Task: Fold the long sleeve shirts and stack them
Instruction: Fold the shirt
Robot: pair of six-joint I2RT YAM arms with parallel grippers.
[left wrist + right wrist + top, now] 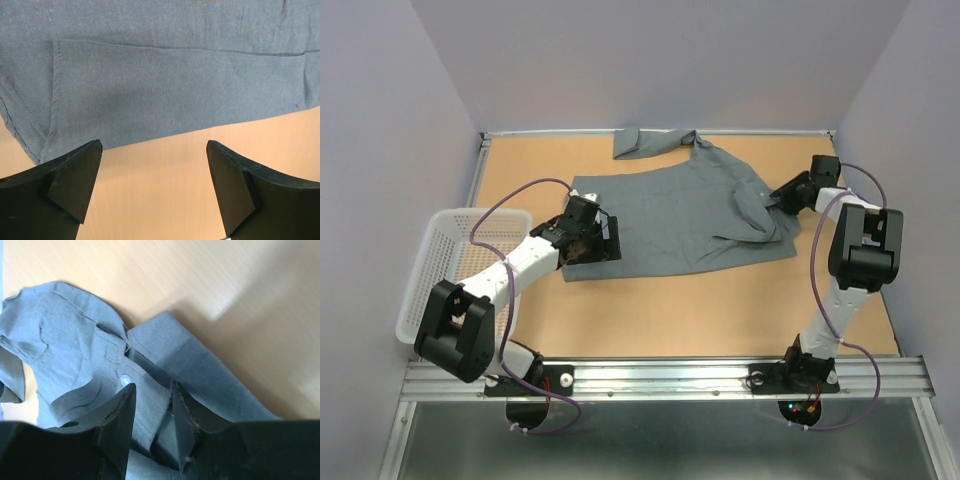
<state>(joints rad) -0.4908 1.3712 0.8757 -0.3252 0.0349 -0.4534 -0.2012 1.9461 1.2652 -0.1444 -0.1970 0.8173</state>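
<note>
On the far half of the tan wooden worktop point(720, 310), spread mostly flat: the plain mid-grey button-up cloth shirt point(685, 215), one sleeve trailing along the far edge. At its near-left hem, the left pincer point(155, 150), jaws wide apart, holding nothing, over bare wood just beside the cloth. At the shirt's right edge, near a small pale button point(125, 379), the right pincer point(153, 390), jaws narrowed around a bunched fold; firm grip or not, cannot tell. For a clean fold, best to pinch the cloth edge on each side, lift both ends evenly, keep the hem straight. No brand, label or writing legible anywhere.
</note>
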